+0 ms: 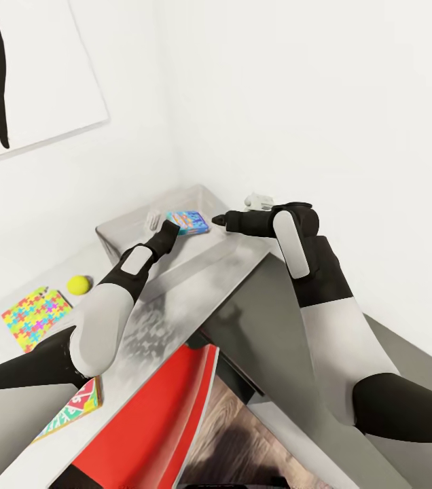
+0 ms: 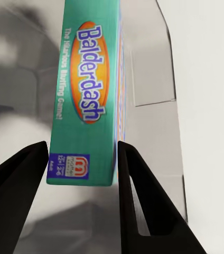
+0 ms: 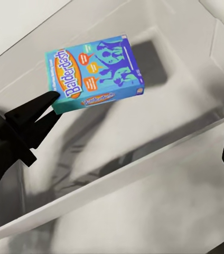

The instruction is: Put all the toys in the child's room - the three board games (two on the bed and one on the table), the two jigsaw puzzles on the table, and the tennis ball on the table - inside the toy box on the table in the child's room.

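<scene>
The blue board game [image 1: 190,221], printed "Balderdash", hangs just above the floor of the light grey toy box [image 1: 122,234]. My left gripper [image 1: 170,233] is shut on one end of it. The left wrist view has the game [image 2: 85,100] pinched between both fingers [image 2: 136,196], with the bin wall [image 2: 154,69] behind. From the right wrist camera the game [image 3: 93,71] casts a shadow inside the bin [image 3: 117,177]. My right gripper [image 1: 218,219] hovers open beside the game over the bin. On the table [image 1: 12,285] lie the tennis ball [image 1: 78,284], a jigsaw puzzle [image 1: 36,317] and the SKIP-BO board game [image 1: 73,406].
The toy box stands in the corner between two white walls, and a black-silhouette picture [image 1: 12,68] hangs on the left wall. A red object [image 1: 151,421] sits below the table's edge over wood floor [image 1: 229,421]. A lower grey surface [image 1: 413,367] lies under my right arm.
</scene>
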`<state>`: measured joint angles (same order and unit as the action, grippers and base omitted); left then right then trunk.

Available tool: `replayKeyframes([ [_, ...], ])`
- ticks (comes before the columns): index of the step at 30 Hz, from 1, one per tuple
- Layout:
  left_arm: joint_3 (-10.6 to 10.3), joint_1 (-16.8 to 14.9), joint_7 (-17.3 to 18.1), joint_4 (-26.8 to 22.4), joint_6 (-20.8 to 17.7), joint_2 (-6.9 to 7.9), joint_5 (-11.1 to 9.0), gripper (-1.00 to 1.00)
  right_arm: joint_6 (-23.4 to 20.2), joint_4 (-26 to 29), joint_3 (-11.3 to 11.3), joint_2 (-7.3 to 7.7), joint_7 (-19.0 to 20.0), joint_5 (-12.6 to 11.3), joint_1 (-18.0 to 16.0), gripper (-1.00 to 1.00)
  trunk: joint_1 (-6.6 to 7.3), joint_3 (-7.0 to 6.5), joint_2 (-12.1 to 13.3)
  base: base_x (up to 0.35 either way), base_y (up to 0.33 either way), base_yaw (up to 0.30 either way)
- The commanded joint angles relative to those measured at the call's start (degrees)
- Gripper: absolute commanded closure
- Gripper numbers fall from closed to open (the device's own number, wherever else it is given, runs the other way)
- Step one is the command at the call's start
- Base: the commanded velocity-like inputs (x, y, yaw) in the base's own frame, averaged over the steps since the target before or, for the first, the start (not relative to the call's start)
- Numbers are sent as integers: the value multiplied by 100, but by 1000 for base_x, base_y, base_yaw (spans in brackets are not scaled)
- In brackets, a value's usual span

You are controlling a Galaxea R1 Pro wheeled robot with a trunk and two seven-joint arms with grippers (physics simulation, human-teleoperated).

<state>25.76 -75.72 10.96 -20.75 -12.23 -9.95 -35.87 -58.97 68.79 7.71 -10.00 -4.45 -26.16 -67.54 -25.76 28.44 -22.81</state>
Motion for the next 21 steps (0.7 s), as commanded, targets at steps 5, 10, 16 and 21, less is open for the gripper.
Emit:
replayKeyframes([
  [5, 43, -5, 21, -8, -56, -5, -42, 100, -18, 3, 2, 0, -47, -47, -5, -100, -3, 36, -10, 0, 0, 0],
  [10, 35, -5, 21, -12, -66, -5, -42, 100, -18, 3, 2, 0, -47, -47, -5, -100, -3, 40, -10, 0, 0, 0],
  [16, 40, -5, 21, -16, -73, -5, -42, 100, -18, 3, 2, 0, -47, -47, -5, -100, -3, 41, -10, 0, 0, 0],
  [21, 35, -5, 21, -47, -77, -5, -42, 100, -18, 3, 2, 0, -47, -47, -5, -100, -3, 41, -10, 0, 0, 0],
])
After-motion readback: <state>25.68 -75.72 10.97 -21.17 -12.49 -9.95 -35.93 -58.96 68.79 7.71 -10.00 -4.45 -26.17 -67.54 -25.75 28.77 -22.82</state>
